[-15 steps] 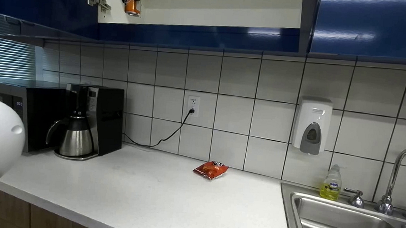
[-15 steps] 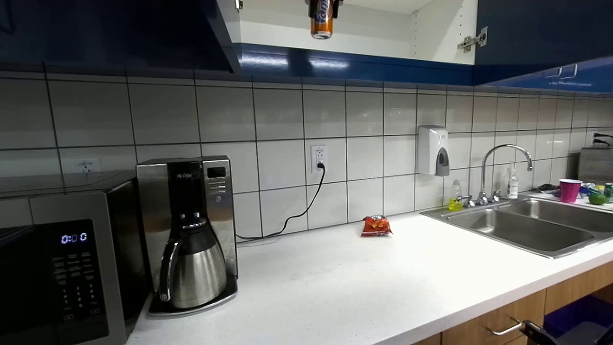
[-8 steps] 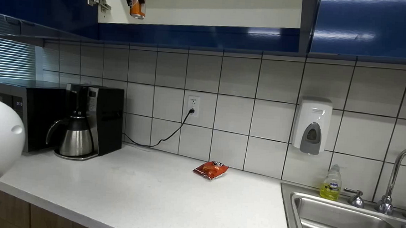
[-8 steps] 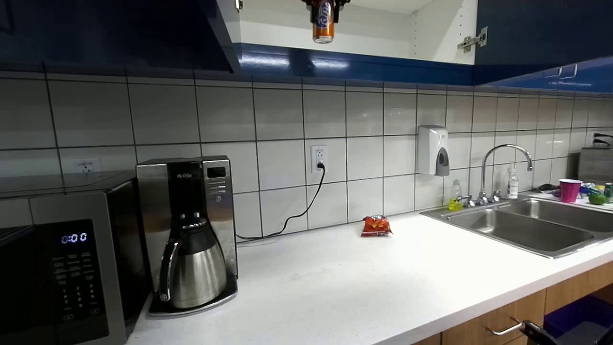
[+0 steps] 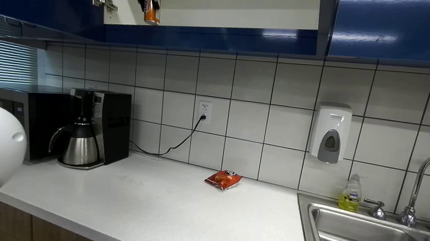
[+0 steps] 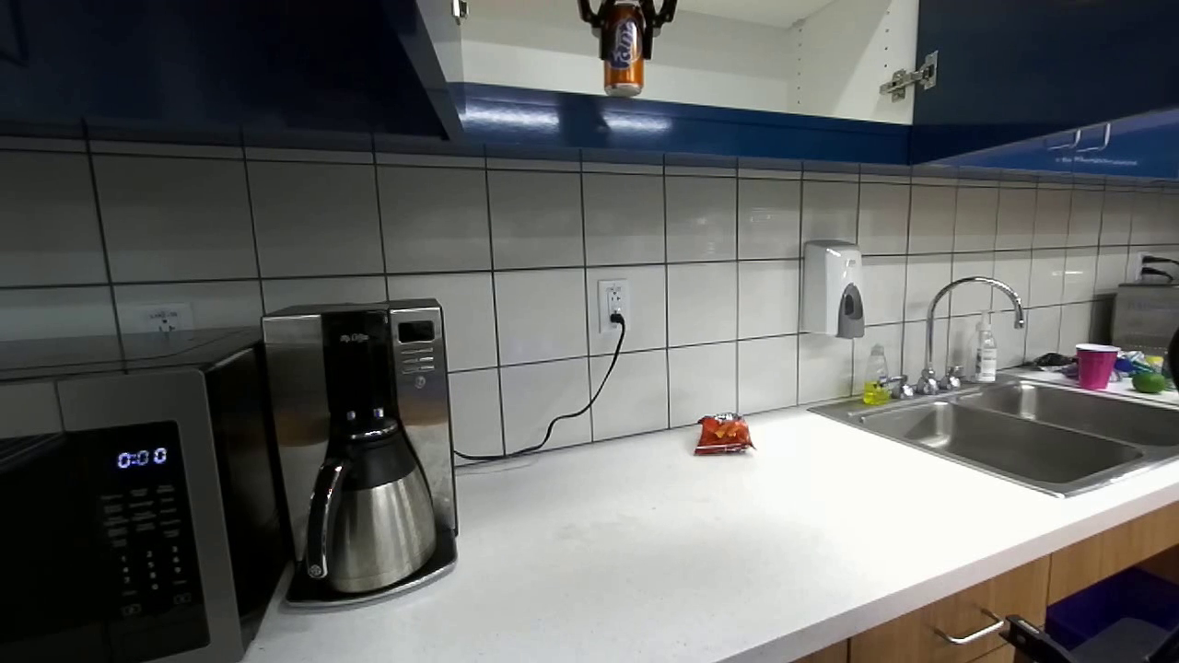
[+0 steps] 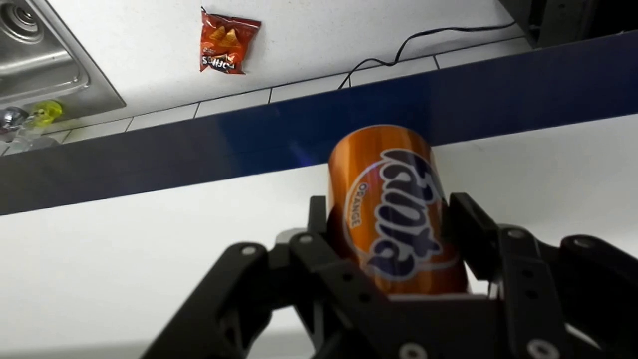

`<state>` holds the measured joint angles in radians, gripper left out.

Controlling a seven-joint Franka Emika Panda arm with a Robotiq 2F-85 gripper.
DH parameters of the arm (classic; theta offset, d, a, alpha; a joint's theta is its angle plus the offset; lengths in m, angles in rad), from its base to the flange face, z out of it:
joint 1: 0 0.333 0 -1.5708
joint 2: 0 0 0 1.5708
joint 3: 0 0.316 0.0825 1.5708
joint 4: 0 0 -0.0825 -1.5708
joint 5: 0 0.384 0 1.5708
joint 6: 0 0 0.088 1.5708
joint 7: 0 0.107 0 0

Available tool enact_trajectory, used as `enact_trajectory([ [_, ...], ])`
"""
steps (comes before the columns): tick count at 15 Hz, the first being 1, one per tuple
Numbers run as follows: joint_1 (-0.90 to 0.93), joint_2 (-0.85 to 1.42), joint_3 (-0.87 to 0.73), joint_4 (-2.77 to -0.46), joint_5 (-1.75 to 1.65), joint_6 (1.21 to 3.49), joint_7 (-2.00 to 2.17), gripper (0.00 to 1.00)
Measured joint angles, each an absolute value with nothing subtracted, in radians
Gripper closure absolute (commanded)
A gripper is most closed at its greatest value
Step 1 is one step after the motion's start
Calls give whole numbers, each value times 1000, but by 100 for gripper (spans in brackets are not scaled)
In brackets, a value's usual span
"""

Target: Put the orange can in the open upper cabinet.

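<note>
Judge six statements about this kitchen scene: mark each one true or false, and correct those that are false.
1. The end effector grips the Fanta can. True.
2. The Doritos bag lies on the countertop. True.
3. The Fanta can rests on the countertop. False: it is held in the air, with the upper cabinet behind it in both exterior views.
4. The coffee maker stands between the microwave and the sink. True.
5. The Doritos bag lies between the microwave and the coffee maker. False: it lies between the coffee maker and the sink.
6. The upper cabinet is closed. False: it stands open.
</note>
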<state>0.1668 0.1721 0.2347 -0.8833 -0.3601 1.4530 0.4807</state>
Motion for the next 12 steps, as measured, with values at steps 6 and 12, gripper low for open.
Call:
enact_trajectory([
  [6,167,230,221,-806,-361,1430,481,62],
  [12,167,271,218,-743,-363,1413,481,62],
])
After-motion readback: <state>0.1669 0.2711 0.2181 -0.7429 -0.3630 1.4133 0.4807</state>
